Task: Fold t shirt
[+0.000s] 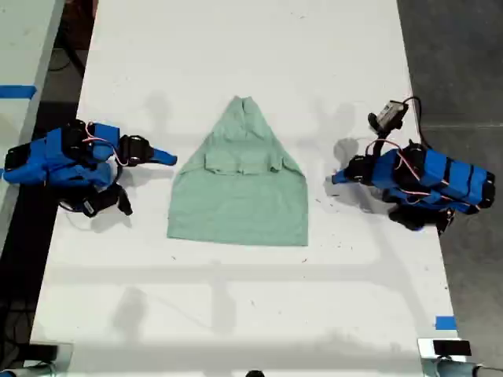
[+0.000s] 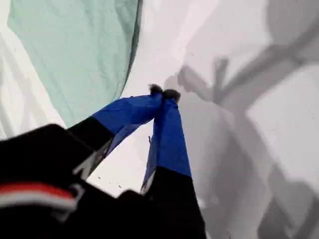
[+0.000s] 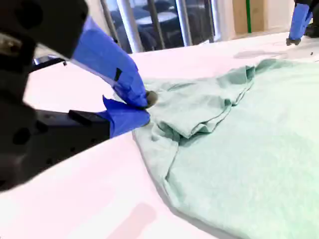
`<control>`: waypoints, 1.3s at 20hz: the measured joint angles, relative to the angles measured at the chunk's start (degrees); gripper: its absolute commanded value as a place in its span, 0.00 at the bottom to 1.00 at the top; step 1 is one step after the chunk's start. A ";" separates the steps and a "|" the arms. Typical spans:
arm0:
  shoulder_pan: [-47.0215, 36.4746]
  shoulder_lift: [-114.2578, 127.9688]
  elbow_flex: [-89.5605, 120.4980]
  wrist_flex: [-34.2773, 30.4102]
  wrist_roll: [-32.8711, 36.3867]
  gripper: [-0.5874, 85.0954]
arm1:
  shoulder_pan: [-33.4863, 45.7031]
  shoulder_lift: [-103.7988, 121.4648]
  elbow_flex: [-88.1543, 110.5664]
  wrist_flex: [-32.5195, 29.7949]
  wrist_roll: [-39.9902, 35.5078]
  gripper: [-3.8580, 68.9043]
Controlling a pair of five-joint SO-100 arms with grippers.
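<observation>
Exterior view has the t shirt (image 1: 238, 188) flat at mid-worktop (image 1: 236, 47), sleeves folded in. At its right, my first pincer (image 2: 164, 93) is closed on nothing, apart from the cloth. My second pincer (image 3: 146, 107) is narrow at the shirt's edge; I cannot tell whether it pinches fabric.

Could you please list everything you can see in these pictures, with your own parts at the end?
pale mint-green fabric t shirt: one, lying flat, sleeves folded in, table centre.
white table: one, under everything.
blue tape strips: two, at the exterior view's lower right and upper left.
my first gripper: one, blue fingers shut, empty, exterior view's right, apart from the shirt.
my second gripper: one, blue, at the shirt's edge, exterior view's left.
</observation>
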 measured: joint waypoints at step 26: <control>-3.52 0.09 0.26 2.99 -4.31 0.01 | -16.44 -93.43 -47.02 -26.46 6.77 0.04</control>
